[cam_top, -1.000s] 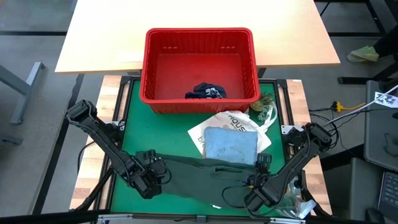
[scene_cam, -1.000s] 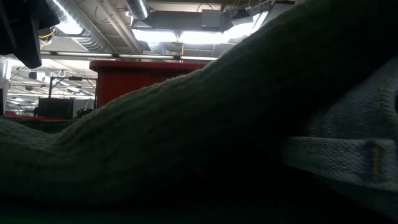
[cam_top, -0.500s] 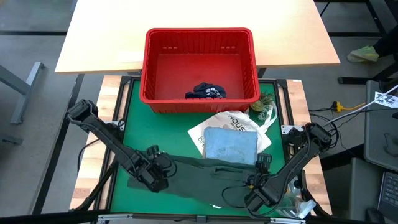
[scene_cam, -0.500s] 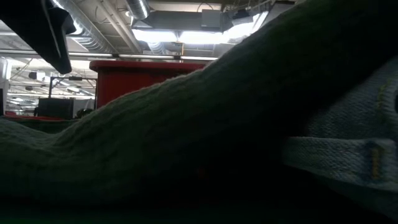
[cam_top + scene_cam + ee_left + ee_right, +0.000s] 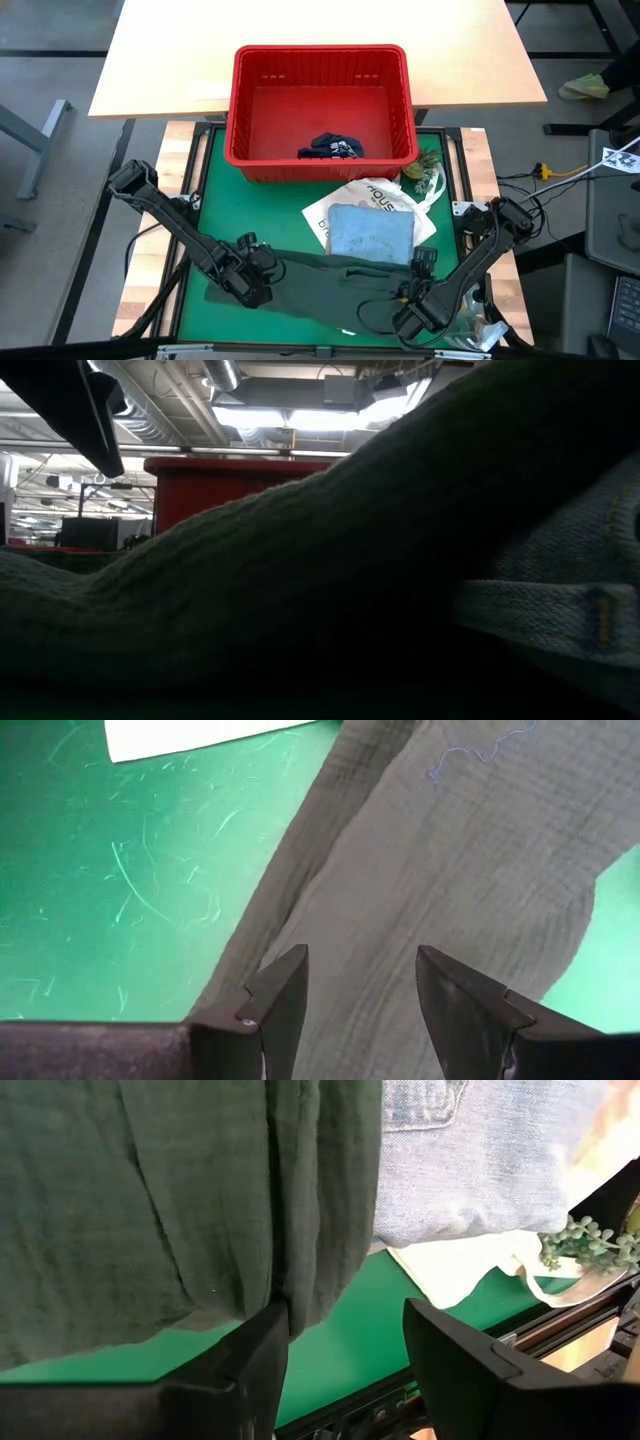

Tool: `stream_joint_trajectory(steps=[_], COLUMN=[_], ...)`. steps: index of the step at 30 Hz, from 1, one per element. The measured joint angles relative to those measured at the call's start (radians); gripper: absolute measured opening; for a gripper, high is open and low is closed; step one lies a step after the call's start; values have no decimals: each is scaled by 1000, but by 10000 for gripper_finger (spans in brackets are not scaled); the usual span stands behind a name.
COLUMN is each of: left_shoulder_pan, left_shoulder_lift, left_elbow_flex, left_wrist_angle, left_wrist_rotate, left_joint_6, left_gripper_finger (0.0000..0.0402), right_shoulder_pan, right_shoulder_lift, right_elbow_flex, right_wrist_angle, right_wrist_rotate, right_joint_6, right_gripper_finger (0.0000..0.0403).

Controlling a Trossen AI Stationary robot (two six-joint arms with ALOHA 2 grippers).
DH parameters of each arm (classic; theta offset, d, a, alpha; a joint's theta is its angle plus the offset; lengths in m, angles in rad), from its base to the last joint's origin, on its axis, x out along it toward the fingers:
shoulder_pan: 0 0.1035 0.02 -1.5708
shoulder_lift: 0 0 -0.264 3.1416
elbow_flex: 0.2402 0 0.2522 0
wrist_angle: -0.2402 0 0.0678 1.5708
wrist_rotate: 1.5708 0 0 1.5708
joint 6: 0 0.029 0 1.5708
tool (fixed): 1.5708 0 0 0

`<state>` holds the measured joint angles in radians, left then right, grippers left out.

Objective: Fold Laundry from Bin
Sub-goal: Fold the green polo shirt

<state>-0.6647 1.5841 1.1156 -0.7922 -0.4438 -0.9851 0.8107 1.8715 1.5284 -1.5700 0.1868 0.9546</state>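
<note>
the left gripper [image 5: 262,282], jaws apart and empty, has slid inward over the last second onto the left end of the dark olive-green crinkled-weave garment [image 5: 330,285], which lies flat across the near edge of the green mat [image 5: 215,180]; a fold looks about to begin. beyond it sits the red slotted plastic bin [image 5: 320,58], holding only a small navy bundle [image 5: 330,148]. a folded light blue denim piece [image 5: 370,232] rests on the white tote bag [image 5: 330,212]. the right gripper [image 5: 418,268], jaws apart, has stayed put.
</note>
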Motion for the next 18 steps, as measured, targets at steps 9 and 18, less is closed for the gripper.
stream_joint_trajectory(steps=[9, 18], left_shoulder_pan=[24, -58], left_shoulder_lift=[-6, -7], left_elbow_flex=[0, 1], left_wrist_angle=[-77, -272], left_wrist_rotate=[198, 384], left_joint_6=[-228, -473], left_gripper_finger=[179, 179], right_shoulder_pan=[0, 2], right_shoulder_lift=[-83, -109], right_elbow_flex=[57, 58], right_wrist_angle=[-1, 1], right_wrist_rotate=[49, 56], right_joint_6=[13, 10], right_gripper_finger=[198, 198])
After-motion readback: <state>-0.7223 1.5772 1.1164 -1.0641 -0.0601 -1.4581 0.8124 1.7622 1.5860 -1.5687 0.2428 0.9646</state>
